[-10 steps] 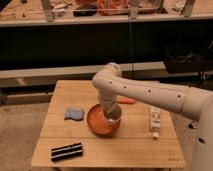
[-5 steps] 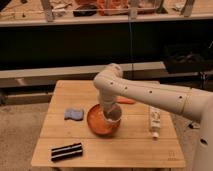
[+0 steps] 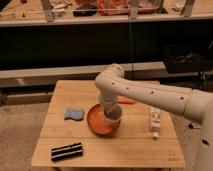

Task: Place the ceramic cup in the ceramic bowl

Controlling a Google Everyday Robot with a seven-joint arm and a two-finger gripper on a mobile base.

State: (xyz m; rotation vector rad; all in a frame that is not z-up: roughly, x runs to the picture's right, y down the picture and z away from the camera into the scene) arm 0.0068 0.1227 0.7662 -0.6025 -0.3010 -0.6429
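Hanging over the right side of the bowl [image 3: 101, 121], the gripper [image 3: 114, 118] is being kept clenched on the cup [image 3: 114, 119]. The cup is being held upright just above the bowl's inside, with its mouth up. The bowl is sitting near the middle of the wooden table [image 3: 107, 150]. Bare wood is being left in front of it. A blue cloth [image 3: 74, 114] is lying to its left, a black thing [image 3: 67, 151] near the front edge, a white bottle [image 3: 155, 121] to the right.
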